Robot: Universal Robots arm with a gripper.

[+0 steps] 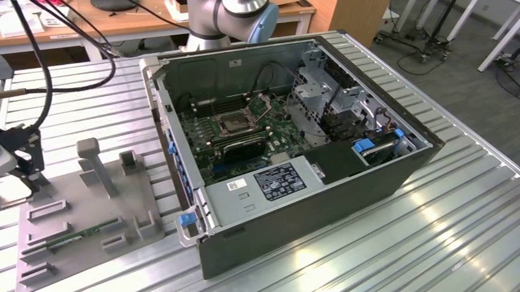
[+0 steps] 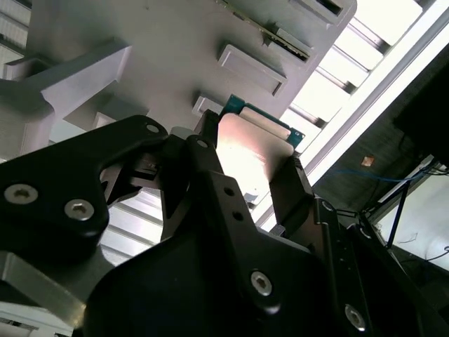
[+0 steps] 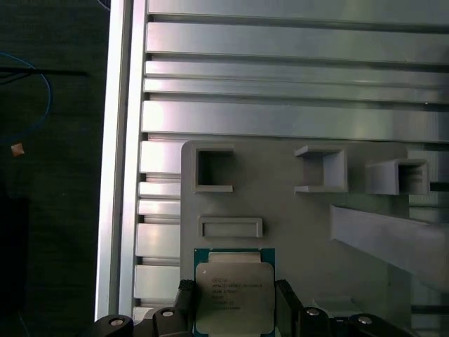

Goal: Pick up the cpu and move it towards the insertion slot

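A: Claw state, quick?
B: The gripper is gripping the cpu, with one black finger pressing on each of two opposite edges. The jaws are standing only as wide as the chip.
A: Where's the chip sitting relative to the claw?
B: It's lying flat between the fingertips, silver top facing the camera in the first wrist view. It's over the grey fixture plate, just beside a shallow rectangular pocket. It's not resting on the plate but hanging clear of it.
A: Is the second wrist view agreeing?
B: Yes, the chip is sitting wedged between both fingers there, its green edge poking out past the tips.
A: And the slot?
B: In the exterior view the insertion slot is sitting on the green motherboard inside the open computer case. The gripper is hanging at the exterior view's left edge over the plate, well apart from the case. A green memory stick is lying on the plate too
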